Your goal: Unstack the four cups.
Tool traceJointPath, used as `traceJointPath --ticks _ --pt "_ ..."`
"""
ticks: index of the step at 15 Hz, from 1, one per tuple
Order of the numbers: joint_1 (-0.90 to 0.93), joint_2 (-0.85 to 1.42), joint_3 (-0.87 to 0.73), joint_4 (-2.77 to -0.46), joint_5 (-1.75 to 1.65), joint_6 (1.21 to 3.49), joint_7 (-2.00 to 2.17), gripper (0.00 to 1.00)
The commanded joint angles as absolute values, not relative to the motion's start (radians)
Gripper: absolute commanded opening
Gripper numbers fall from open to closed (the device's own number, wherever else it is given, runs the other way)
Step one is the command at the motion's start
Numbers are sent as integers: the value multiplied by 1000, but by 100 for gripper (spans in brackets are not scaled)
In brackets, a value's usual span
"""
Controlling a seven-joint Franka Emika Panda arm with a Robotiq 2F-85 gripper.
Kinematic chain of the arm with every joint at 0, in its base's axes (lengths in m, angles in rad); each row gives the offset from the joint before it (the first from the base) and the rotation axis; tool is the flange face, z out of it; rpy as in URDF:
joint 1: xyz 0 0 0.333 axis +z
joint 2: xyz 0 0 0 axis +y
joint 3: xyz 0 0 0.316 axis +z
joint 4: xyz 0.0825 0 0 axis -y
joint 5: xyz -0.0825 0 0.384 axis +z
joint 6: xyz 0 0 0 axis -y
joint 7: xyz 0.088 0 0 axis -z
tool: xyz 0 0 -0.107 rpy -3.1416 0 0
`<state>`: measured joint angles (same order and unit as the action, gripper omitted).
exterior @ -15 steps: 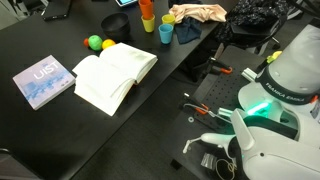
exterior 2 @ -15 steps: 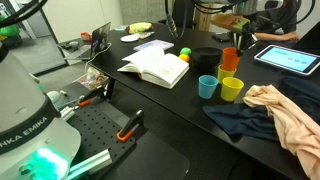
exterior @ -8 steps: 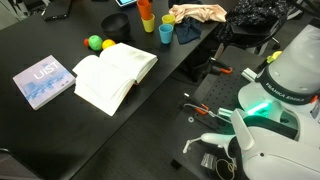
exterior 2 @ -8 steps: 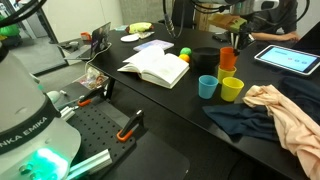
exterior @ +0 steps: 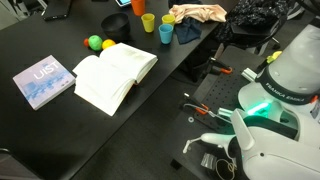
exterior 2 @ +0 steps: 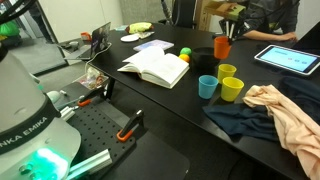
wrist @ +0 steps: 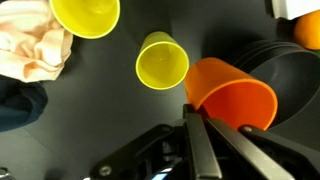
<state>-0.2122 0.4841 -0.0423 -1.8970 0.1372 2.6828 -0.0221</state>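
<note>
Pinching orange cup [exterior 2: 222, 46] at rim with gripper [wrist: 193, 112], aloft at 12 o'clock of yellow cup [exterior 2: 227, 72]. With yellow, blue cup [exterior 2: 207, 86], second yellow cup [exterior 2: 233, 89] upright, apart on table [exterior 2: 180, 96]. Seemingly nearly done: only setting orange down alone left.
</note>
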Motion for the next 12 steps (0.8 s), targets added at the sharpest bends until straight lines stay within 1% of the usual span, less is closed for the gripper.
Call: traceJointPath --ticks 1,8,12 --pt "-248 417 30 -1959 214 2641 -131 3" --pt "-239 431 20 -2026 223 2606 -171 3" --pt "-243 446 29 -2073 229 2668 -195 3"
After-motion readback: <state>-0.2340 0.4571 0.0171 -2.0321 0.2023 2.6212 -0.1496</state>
